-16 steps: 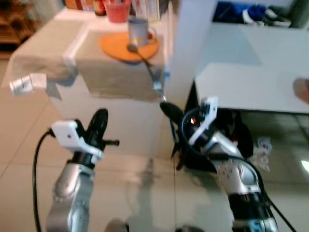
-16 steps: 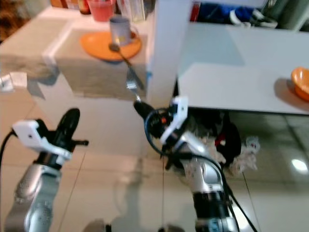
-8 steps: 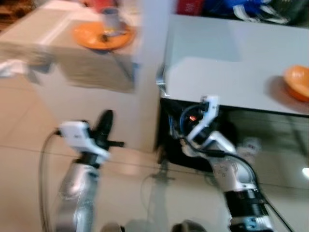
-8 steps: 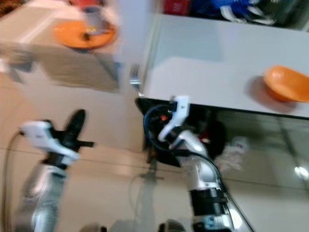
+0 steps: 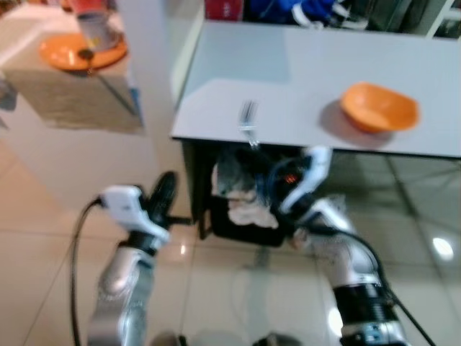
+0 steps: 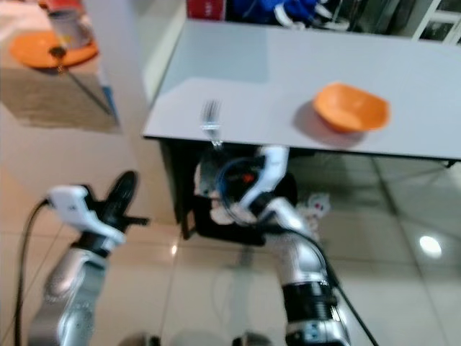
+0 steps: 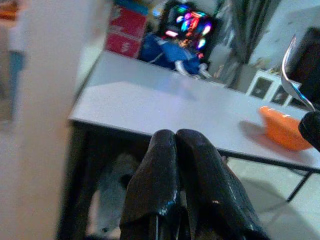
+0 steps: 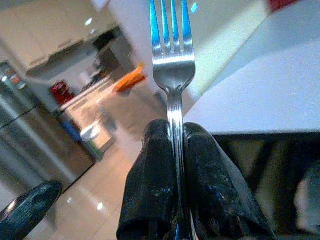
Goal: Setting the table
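Note:
A silver fork (image 5: 248,121) stands upright with its tines up, held by my right gripper (image 8: 174,150), which is shut on its handle just below the near edge of a grey table (image 5: 302,86). An orange bowl (image 5: 379,107) sits on that table to the right of the fork. My left gripper (image 5: 163,194) hangs low on the left, over the tiled floor, shut with nothing in it; its two black fingers (image 7: 175,165) press together in the left wrist view.
A white pillar (image 5: 148,65) stands left of the grey table. Beyond it, a counter with a beige cloth (image 5: 72,97) carries an orange plate (image 5: 68,54) with a cup and a spoon. Dark clutter and rags (image 5: 241,194) lie under the table. Blue items (image 5: 302,9) lie at the table's far edge.
The camera has swung right: the counter and plate slid to the left, and the grey table and orange bowl came to the centre. My right gripper still holds the fork.

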`<state>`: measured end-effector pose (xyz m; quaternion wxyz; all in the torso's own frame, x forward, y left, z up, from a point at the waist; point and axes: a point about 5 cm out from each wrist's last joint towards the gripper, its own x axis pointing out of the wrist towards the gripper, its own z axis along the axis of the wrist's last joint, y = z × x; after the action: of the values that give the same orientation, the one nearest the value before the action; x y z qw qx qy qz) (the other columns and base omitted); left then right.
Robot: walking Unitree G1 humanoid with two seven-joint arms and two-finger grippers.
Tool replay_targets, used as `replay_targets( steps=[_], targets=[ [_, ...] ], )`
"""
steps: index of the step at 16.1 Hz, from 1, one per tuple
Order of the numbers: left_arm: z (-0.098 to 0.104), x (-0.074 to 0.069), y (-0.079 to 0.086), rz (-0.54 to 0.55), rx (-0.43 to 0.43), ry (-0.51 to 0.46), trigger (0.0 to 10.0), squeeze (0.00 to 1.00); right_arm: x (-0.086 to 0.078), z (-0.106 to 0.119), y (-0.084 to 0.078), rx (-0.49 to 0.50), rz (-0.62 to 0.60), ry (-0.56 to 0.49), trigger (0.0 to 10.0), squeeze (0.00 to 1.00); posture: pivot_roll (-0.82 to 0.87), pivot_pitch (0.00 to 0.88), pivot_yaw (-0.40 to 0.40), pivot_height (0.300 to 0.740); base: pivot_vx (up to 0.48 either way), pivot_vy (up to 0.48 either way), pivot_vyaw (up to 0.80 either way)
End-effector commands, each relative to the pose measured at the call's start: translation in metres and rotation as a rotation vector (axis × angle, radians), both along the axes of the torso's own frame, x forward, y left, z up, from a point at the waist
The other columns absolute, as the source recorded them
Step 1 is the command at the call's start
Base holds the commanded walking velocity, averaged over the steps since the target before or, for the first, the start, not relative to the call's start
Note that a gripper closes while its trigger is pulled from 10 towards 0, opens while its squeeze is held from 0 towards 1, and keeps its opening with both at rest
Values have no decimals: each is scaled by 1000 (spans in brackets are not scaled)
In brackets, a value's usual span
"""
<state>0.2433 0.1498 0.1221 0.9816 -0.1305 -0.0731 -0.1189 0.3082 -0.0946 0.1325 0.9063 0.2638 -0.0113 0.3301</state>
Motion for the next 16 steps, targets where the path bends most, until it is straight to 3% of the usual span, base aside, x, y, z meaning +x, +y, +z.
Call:
replay_targets(
  steps=[1,7,9,12,16],
  targets=[
    [7,2,6,16,6,-26,10000,0,2,15,7,27,15,-60,10000,0,-87,82,-13,740,0,-450,0],
    [23,10,16,52,-62,-76,10000,0,9,25,4,56,-10,-78,10000,0,-89,72,-11,740,0,-449,0],
    [40,14,31,99,-226,-127,10000,0,19,35,-4,101,-50,-82,10000,0,-90,67,-5,740,0,-450,0],
    [54,12,50,145,-214,-170,10000,0,25,54,-17,153,-91,-116,10000,0,-87,70,-13,740,0,-449,0],
    [41,11,45,130,-220,-115,10000,0,27,46,-24,122,-116,-95,10000,0,-96,76,-8,740,0,-449,0]
  ],
)
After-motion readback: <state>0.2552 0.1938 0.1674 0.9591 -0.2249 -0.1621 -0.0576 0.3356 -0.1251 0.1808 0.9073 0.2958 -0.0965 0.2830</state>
